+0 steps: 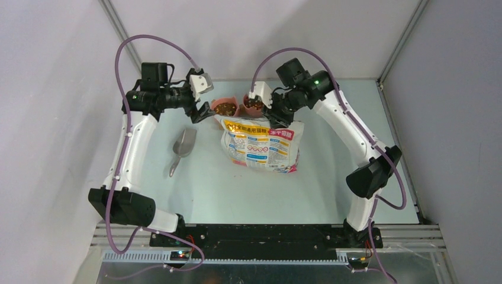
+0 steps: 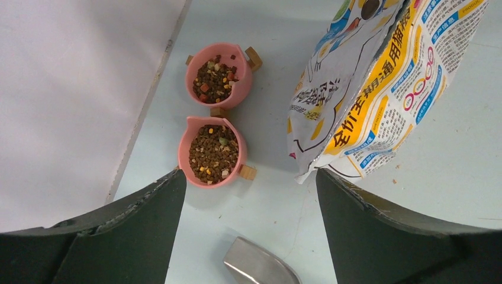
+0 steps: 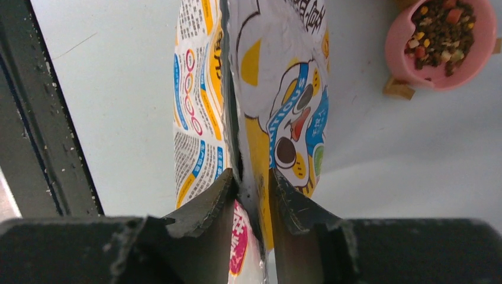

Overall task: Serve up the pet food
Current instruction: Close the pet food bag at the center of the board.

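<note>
Right jaws pinch glossy bag (image 3: 278,118); left jaws spread; granular kibble (image 2: 213,155) fills 2 pink bowls (image 2: 183,148).

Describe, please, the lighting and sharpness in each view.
Top external: soft, even light, faint shadows. Left wrist: kibble crisp, open left end effector dark. Right wrist: right end effector dark, pet food bag print beside it slightly soft.

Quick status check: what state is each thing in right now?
left pink bowl: filled with pet food
right pink bowl: filled too
bag: top edge pinched
scoop: lying on table, unheld
left gripper: open, empty
right gripper: shut on bag
</note>
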`<move>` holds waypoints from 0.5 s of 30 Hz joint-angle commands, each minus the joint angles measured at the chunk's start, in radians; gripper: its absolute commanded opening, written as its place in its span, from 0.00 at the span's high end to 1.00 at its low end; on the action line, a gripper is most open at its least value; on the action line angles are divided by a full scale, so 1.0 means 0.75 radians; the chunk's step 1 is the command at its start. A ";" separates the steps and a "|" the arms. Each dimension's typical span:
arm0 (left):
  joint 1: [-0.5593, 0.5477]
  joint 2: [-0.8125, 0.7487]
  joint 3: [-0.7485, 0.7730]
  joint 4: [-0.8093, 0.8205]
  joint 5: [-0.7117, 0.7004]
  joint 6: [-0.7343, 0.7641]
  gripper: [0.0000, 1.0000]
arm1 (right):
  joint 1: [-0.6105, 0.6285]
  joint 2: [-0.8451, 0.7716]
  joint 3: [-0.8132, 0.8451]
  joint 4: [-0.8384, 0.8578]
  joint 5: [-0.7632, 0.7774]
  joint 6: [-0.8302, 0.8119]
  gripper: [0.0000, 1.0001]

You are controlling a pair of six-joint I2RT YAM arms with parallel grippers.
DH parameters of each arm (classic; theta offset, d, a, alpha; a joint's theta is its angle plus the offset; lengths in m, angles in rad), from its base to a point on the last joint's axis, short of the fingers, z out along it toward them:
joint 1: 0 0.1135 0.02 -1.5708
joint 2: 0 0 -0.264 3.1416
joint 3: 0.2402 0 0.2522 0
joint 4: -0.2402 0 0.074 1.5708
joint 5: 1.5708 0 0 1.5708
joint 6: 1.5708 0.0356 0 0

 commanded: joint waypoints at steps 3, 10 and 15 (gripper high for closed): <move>0.004 -0.021 -0.001 0.032 0.050 -0.030 0.13 | -0.040 -0.053 0.069 -0.074 -0.096 -0.026 0.76; 0.002 -0.024 -0.011 0.028 0.047 -0.031 0.12 | -0.039 -0.020 0.122 -0.089 -0.141 -0.028 0.94; 0.004 -0.026 -0.015 0.022 0.053 -0.027 0.12 | -0.003 -0.047 0.093 -0.098 -0.124 -0.036 0.94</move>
